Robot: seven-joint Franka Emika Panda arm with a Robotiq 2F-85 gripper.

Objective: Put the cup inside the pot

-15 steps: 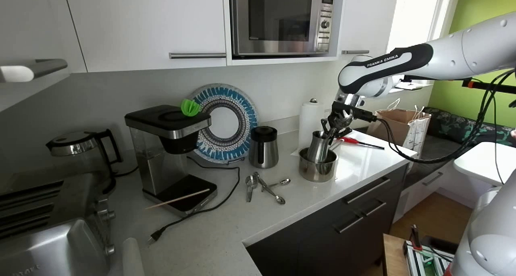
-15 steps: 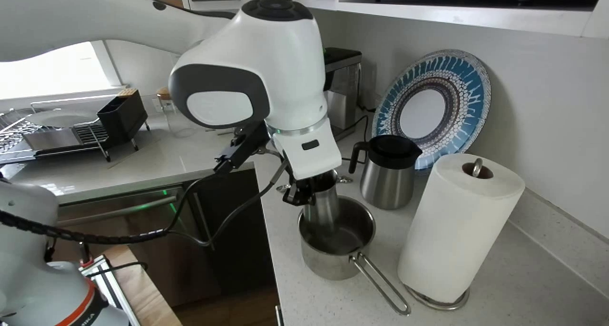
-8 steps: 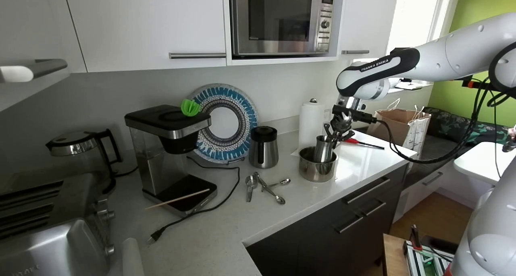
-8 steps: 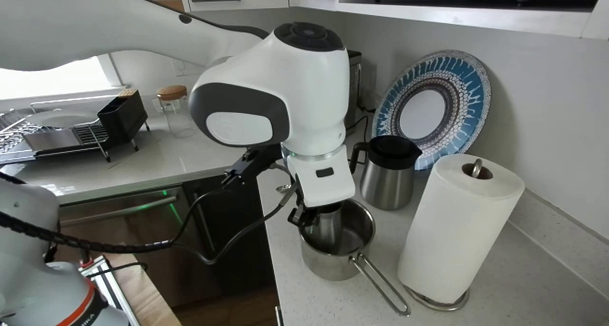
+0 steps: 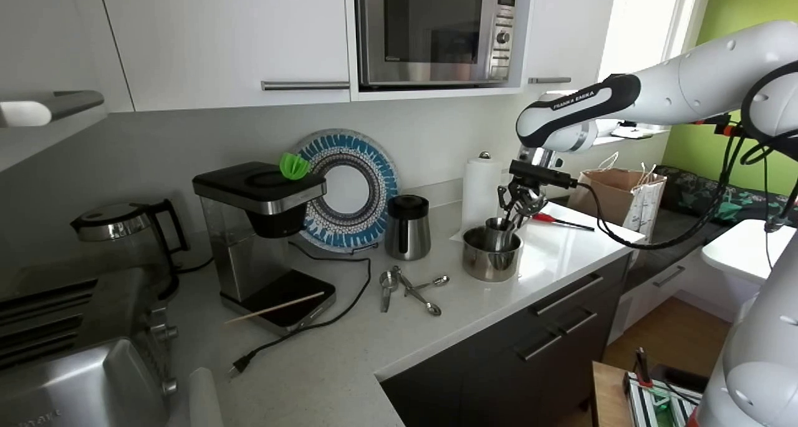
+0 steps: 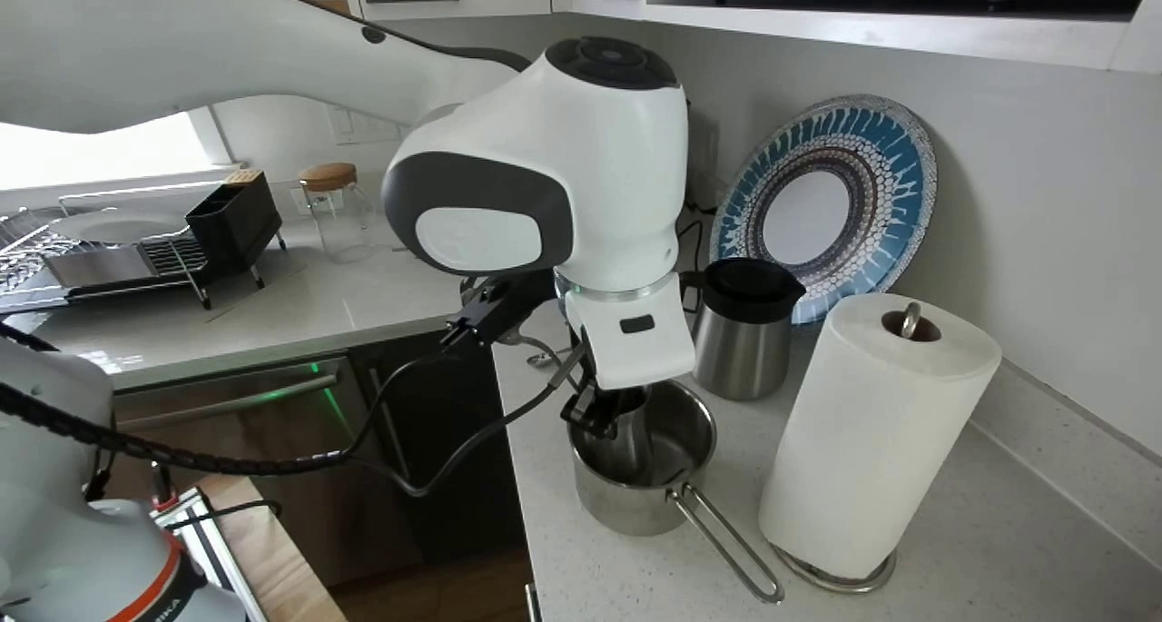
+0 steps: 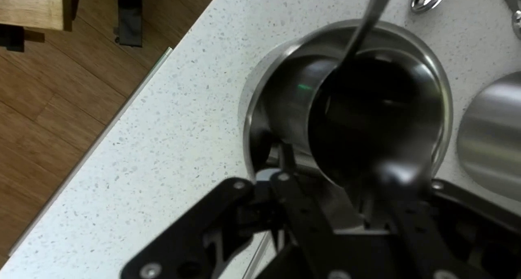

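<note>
The silver cup point(image 5: 497, 240) stands inside the steel pot point(image 5: 489, 267), its mouth rising above the pot rim. Both also show in an exterior view, the cup point(image 6: 630, 451) partly behind my gripper point(image 6: 606, 413) and the pot point(image 6: 626, 506). In the wrist view the cup point(image 7: 291, 104) sits in the right side of the pot point(image 7: 447, 108), with a handle-like strip above it. My gripper point(image 7: 344, 165) has its fingers apart at the cup's rim, one outside its wall, the other blurred and seemingly over its mouth. The cup's base is hidden.
The pot's wire handle point(image 6: 731, 549) points toward the paper towel roll point(image 6: 871, 440). A darker steel jug point(image 5: 408, 234) and measuring spoons point(image 5: 411, 290) lie near. A coffee machine point(image 5: 268, 240) stands farther off. A red-handled tool point(image 5: 555, 220) lies behind.
The cup was tilted in my grip one second ago; it has come upright and gone lower into the pot. My gripper has opened and come down slightly.
</note>
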